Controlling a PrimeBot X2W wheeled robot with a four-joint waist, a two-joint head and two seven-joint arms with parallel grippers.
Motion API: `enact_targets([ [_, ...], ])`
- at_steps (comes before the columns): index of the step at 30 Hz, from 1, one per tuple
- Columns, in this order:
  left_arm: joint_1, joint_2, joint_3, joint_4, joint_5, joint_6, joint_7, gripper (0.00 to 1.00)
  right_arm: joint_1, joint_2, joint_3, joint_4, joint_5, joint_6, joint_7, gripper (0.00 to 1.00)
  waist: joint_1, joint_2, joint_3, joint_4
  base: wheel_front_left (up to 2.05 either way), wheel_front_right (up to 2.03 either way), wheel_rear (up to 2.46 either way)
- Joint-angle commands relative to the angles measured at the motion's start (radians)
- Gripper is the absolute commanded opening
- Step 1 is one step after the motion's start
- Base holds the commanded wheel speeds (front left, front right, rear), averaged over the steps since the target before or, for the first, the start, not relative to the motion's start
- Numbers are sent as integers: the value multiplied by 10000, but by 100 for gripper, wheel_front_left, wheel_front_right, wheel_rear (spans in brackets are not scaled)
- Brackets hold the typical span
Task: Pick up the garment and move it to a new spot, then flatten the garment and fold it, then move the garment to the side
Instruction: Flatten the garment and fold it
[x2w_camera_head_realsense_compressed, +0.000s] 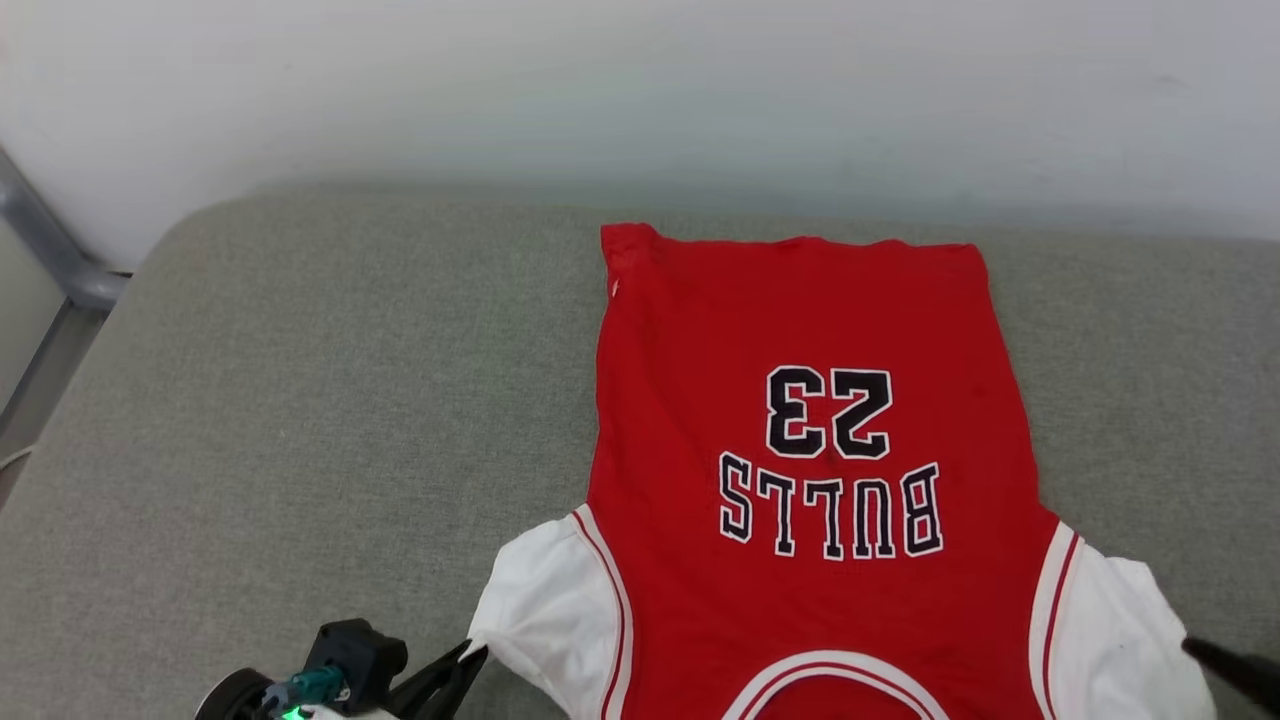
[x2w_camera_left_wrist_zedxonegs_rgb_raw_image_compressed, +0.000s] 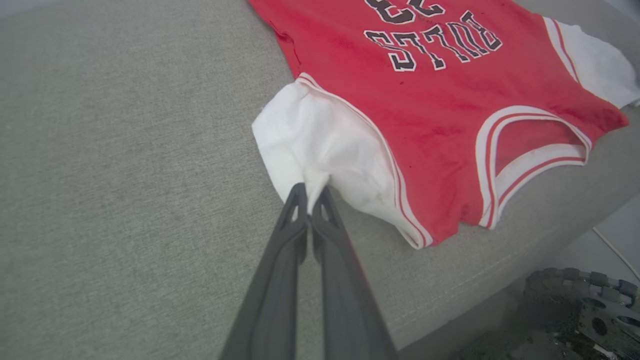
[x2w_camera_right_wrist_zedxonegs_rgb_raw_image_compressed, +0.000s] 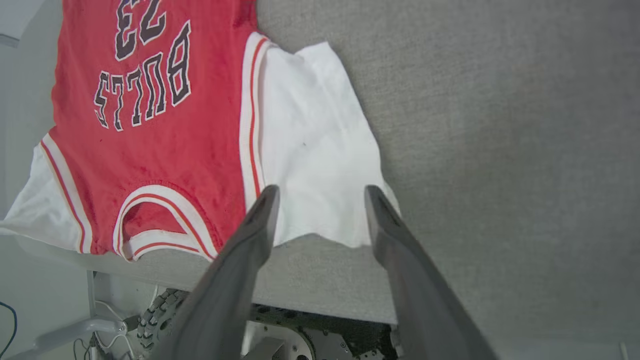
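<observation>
The garment (x2w_camera_head_realsense_compressed: 810, 330), a red jersey with white sleeves and black "BULLS 23" lettering, lies spread flat on the grey cushion, collar toward me. My left gripper (x2w_camera_head_realsense_compressed: 470, 655) is shut on the edge of the garment's white left sleeve (x2w_camera_left_wrist_zedxonegs_rgb_raw_image_compressed: 320, 145); in the left wrist view my left gripper (x2w_camera_left_wrist_zedxonegs_rgb_raw_image_compressed: 311, 192) pinches the cloth between its fingertips. My right gripper (x2w_camera_right_wrist_zedxonegs_rgb_raw_image_compressed: 320, 192) stands open just above the white right sleeve (x2w_camera_right_wrist_zedxonegs_rgb_raw_image_compressed: 315, 140), with nothing between its fingers (x2w_camera_right_wrist_zedxonegs_rgb_raw_image_compressed: 262, 210). One right fingertip (x2w_camera_head_realsense_compressed: 1235, 665) shows at the lower right of the head view.
The grey cushion (x2w_camera_head_realsense_compressed: 300, 400) stretches wide to the left of the garment. A pale wall (x2w_camera_head_realsense_compressed: 640, 90) rises behind it. A metal frame post (x2w_camera_head_realsense_compressed: 50, 250) stands at the far left. The cushion's front edge (x2w_camera_left_wrist_zedxonegs_rgb_raw_image_compressed: 500, 280) drops off, with the robot's wheeled base (x2w_camera_left_wrist_zedxonegs_rgb_raw_image_compressed: 580, 305) below.
</observation>
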Motion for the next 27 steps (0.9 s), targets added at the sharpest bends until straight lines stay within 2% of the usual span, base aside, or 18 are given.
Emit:
enact_targets([
  [1, -199, 96, 11, -329, 40, 52, 201, 0, -449, -103, -63, -307, -77, -6, 231, 100, 0, -1, 477, 178, 0, 0, 0],
  [6, -405, 326, -94, -1630, -89, 101, 1144, 0, -2124, -249, -125, -1130, -466, -4, 1427, 100, 0, -1, 1476, 522, 0, 0, 0],
  [10, -663, 506, -238, -2450, -110, 93, 1860, 0, -3947, -158, 19, -1163, -962, -6, 2507, 100, 0, -1, 2294, 872, 0, 0, 0],
  [16, -1284, 351, -369, -3371, 75, 35, 2103, 0, -6871, -162, 124, -217, -2281, -6, 3578, 100, 0, -1, 3465, 1547, 0, 0, 0],
  [27, -2182, 73, -625, -4010, 504, -170, 1813, 0, -10456, -496, -150, 1778, -5106, -6, 4085, 100, 0, -1, 5216, 2742, 0, 0, 0],
])
